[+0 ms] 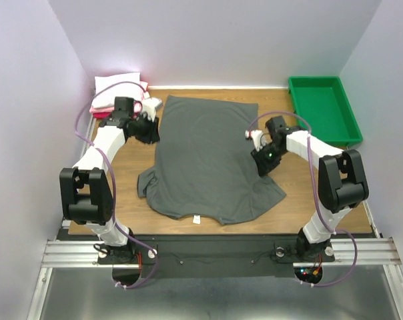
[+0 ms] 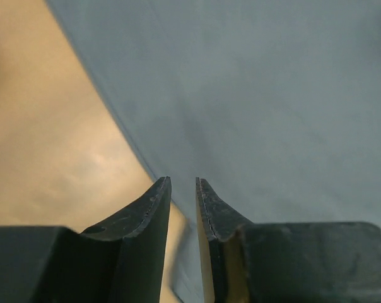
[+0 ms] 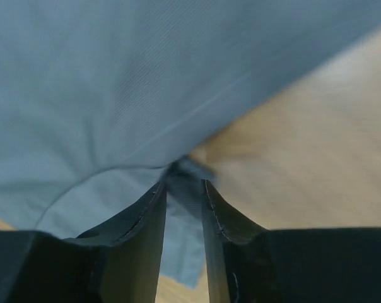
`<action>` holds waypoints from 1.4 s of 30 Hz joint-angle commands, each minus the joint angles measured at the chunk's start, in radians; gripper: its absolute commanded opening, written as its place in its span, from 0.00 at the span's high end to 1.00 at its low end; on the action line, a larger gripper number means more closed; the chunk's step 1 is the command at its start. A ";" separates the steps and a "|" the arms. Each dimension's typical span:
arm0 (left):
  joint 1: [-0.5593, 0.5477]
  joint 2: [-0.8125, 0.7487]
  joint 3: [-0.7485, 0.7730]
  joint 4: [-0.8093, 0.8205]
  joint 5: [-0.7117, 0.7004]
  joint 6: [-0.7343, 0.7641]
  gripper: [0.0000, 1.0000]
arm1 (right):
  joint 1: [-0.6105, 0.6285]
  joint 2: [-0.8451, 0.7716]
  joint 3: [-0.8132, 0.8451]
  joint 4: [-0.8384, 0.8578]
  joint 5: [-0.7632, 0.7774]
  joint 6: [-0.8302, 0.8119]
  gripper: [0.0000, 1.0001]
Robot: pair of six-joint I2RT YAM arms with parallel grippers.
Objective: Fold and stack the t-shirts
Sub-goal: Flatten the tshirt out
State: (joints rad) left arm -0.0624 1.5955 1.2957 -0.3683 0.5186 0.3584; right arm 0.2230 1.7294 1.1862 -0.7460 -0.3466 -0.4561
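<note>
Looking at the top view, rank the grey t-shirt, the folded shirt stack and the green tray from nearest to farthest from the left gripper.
1. The grey t-shirt, its left edge right at the left gripper.
2. The folded shirt stack, far left corner.
3. The green tray, far right corner.

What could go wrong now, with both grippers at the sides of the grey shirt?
The left gripper sits right at the edge of the grey shirt, so the cloth may slip out. The right gripper may bunch cloth, which may wrinkle the fold. The folded stack near the left gripper could get knocked.
</note>
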 commanded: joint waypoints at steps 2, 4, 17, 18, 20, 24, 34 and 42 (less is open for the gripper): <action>-0.029 -0.040 -0.104 -0.149 -0.018 0.059 0.70 | 0.093 -0.013 -0.091 -0.092 0.069 -0.065 0.67; -0.045 -0.031 -0.130 -0.162 -0.040 0.060 0.70 | 0.130 0.007 -0.114 -0.101 0.093 -0.079 0.70; -0.073 0.377 0.018 -0.124 -0.186 0.027 0.85 | 0.502 0.084 -0.088 -0.194 -0.164 -0.039 0.64; -0.073 0.417 0.125 -0.130 -0.184 0.027 0.85 | 0.522 0.079 -0.070 -0.199 -0.210 -0.029 0.63; -0.091 0.536 0.248 -0.162 -0.180 0.037 0.86 | 0.538 0.068 0.018 -0.222 -0.380 -0.024 0.59; -0.145 0.672 0.601 -0.213 -0.163 0.071 0.85 | 0.492 0.019 0.188 -0.248 -0.437 -0.032 0.58; -0.145 0.433 0.607 -0.113 -0.048 -0.019 0.49 | 0.107 0.255 0.438 -0.103 -0.143 -0.023 0.58; -0.148 0.186 0.195 -0.184 0.001 0.057 0.51 | 0.038 0.409 0.457 -0.004 0.087 -0.019 0.61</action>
State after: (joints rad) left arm -0.2081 1.8633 1.6241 -0.4911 0.4854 0.3630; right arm 0.2520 2.1345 1.6432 -0.8082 -0.3943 -0.4740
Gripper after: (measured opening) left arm 0.501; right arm 0.393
